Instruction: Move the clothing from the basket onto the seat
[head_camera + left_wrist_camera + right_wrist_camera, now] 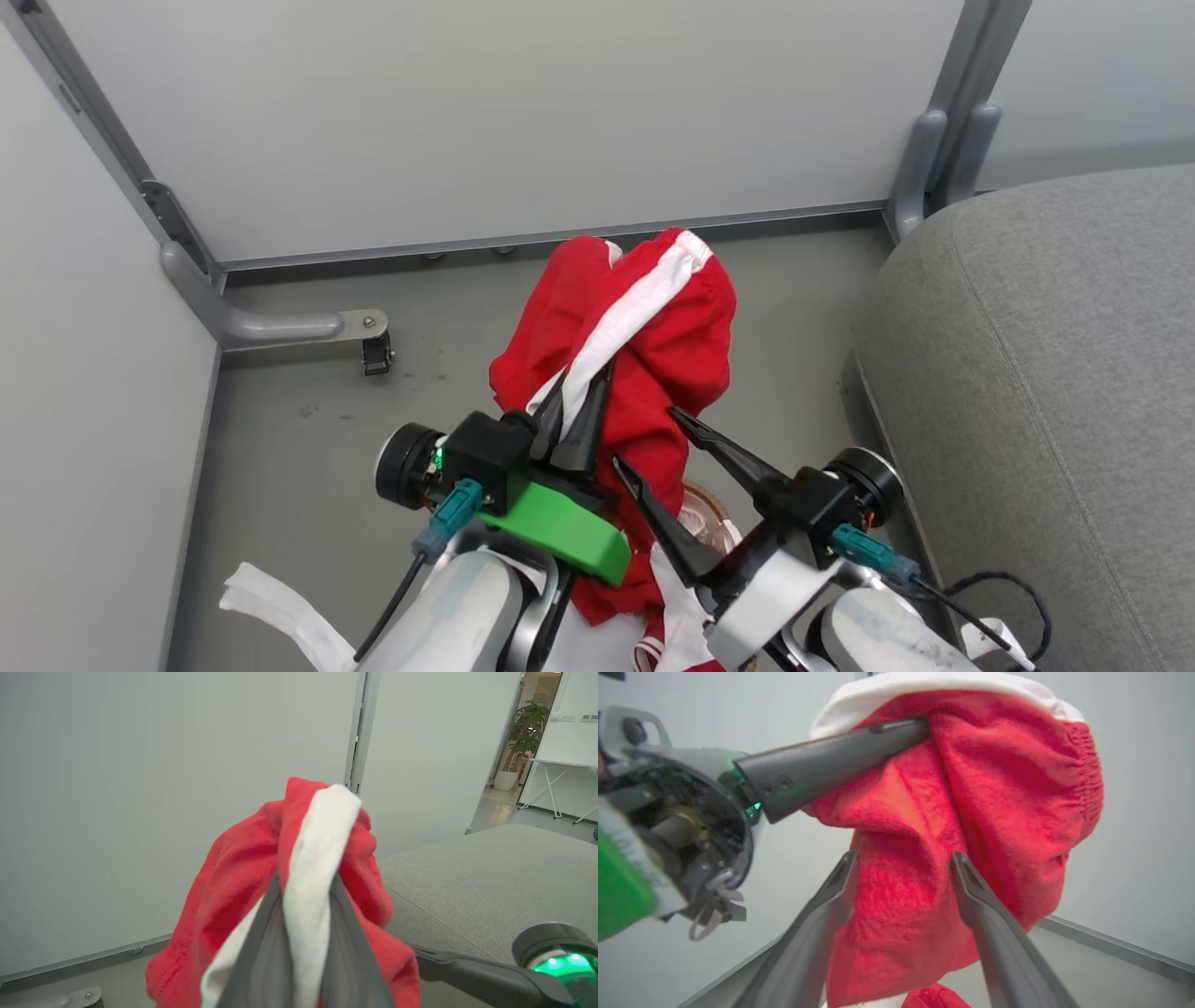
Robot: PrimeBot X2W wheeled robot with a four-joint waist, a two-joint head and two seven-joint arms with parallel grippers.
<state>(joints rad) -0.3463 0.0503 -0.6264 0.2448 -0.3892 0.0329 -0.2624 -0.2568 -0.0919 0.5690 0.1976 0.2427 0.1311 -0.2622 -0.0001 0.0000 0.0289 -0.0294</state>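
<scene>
Left gripper [583, 378]: fingers clamped on hanging clothing [672, 327]. Right gripper [645, 435], at its 4 o'clock: fingers apart. Seat [1046, 373]: 3 o'clock.

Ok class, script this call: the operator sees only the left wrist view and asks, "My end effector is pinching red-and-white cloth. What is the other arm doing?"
Observer: The right end effector is open, fingers spread and pointing at the hanging red garment, lower than the left end effector.
Operator: Is the garment clear of the basket?
Observer: Not clearly. In the head view, red cloth runs down to the basket's brown rim under the arms.
Operator: What kind of garment is it?
Observer: The right wrist view shows a gathered elastic edge, so probably shorts.
</scene>
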